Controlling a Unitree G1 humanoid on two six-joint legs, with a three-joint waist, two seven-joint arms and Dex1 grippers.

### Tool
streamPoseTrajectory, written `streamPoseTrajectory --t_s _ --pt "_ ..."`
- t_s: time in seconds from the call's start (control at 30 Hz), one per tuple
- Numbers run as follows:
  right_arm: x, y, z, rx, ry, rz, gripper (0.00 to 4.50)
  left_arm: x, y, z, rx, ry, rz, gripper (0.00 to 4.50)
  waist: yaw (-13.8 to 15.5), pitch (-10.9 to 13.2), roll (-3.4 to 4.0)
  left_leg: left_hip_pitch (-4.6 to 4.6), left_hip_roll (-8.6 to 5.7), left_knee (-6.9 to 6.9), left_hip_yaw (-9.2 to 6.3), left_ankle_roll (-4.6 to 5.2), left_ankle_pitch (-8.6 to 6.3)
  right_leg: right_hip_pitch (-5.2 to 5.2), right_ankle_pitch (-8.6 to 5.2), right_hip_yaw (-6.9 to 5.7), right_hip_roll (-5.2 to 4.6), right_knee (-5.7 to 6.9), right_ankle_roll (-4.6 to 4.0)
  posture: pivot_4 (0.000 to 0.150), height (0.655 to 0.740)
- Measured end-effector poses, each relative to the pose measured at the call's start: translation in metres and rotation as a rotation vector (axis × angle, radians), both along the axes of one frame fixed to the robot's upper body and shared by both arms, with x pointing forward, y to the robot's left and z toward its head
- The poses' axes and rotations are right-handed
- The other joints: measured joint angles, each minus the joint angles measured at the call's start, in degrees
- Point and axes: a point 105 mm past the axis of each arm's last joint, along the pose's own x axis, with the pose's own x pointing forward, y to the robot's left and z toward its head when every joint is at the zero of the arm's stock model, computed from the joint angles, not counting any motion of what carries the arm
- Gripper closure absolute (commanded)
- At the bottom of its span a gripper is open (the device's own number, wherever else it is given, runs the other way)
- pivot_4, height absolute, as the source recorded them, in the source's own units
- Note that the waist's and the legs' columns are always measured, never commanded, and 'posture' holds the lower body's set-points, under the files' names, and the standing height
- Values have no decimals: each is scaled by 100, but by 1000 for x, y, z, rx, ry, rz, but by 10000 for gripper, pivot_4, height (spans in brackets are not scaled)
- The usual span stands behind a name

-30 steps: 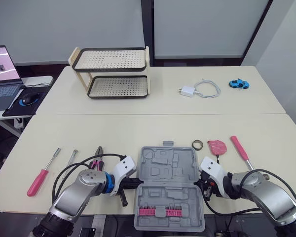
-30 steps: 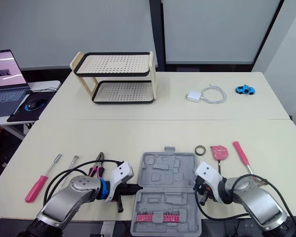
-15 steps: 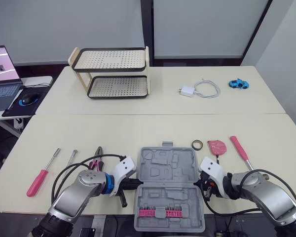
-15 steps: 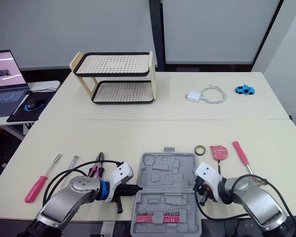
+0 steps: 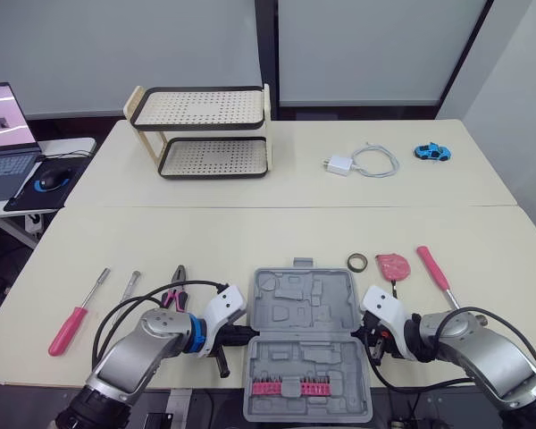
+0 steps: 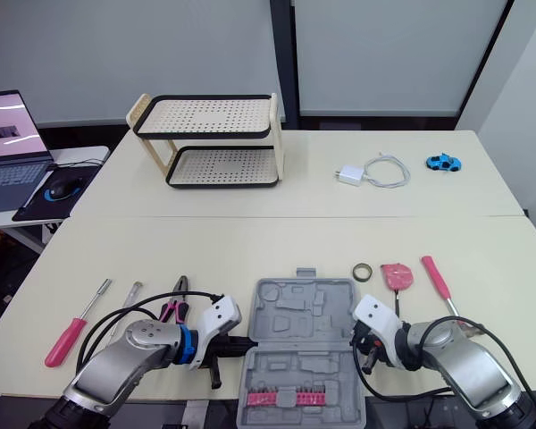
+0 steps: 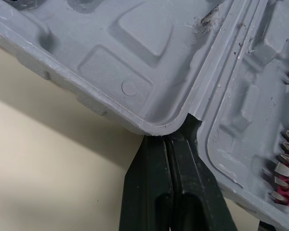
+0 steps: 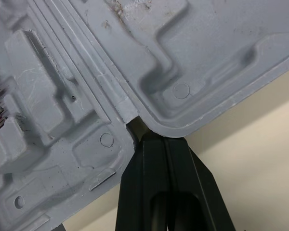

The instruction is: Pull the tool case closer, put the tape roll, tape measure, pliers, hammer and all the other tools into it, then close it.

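The grey tool case [image 5: 308, 340] lies open near the table's front edge, with a pink bit strip [image 5: 304, 386] in its near half. My left gripper [image 5: 241, 332] is shut, its tips pressed into the hinge notch on the case's left side [image 7: 169, 139]. My right gripper [image 5: 364, 332] is shut too, tips in the right hinge notch [image 8: 154, 136]. Right of the case lie the tape roll [image 5: 357, 262], red tape measure [image 5: 393, 265] and pink-handled hammer [image 5: 435, 273]. Left of it lie the pliers [image 5: 173, 290], a small screwdriver [image 5: 129, 286] and a red-handled screwdriver [image 5: 76, 315].
A two-tier rack [image 5: 204, 132] stands at the back left of the far table. A white charger with cable [image 5: 362, 163] and a blue toy car [image 5: 433, 151] lie at the back right. A laptop [image 5: 4, 134] sits on a side table at far left.
The case has slid slightly toward the front edge, with both shut grippers moving along at its hinge notches. The loose tools have not moved.
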Motion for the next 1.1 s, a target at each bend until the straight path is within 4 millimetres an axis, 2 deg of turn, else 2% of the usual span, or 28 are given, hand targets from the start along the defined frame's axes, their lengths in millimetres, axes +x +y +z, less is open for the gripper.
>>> streamPoseTrajectory --t_s 0.37,0.7,0.9,1.03,1.1 --pt "-6 -10 -1 1 28 -6 44841 7 5 1 1 -4 -31 45000 1 1 -1 0 0 0 -1 0 0 1 0 -2 0 0 0 1500 7400" --pt "-1 -42 10 -42 -19 -93 44841 7 19 2 33 -14 -30 45000 -17 2 -1 2 7 -1 -2 0 0 1 0 0 16 1 -1 1500 7400" --pt "0 -57 34 -39 -148 -80 44841 10 54 11 49 -33 67 45000 -9 11 -2 -1 11 -1 -2 0 0 -2 0 2 15 1 -1 1500 7400" --pt "1 -63 61 -3 -302 -23 44841 16 89 41 24 -111 159 45000 2 22 -11 -6 12 -2 -1 0 0 -3 -1 3 12 -3 -1 1500 7400" --pt "6 -68 83 27 -405 -30 44841 21 108 62 6 -188 227 45000 -2 25 -12 -7 12 -2 3 0 0 -3 -1 5 9 -4 -1 1500 7400"
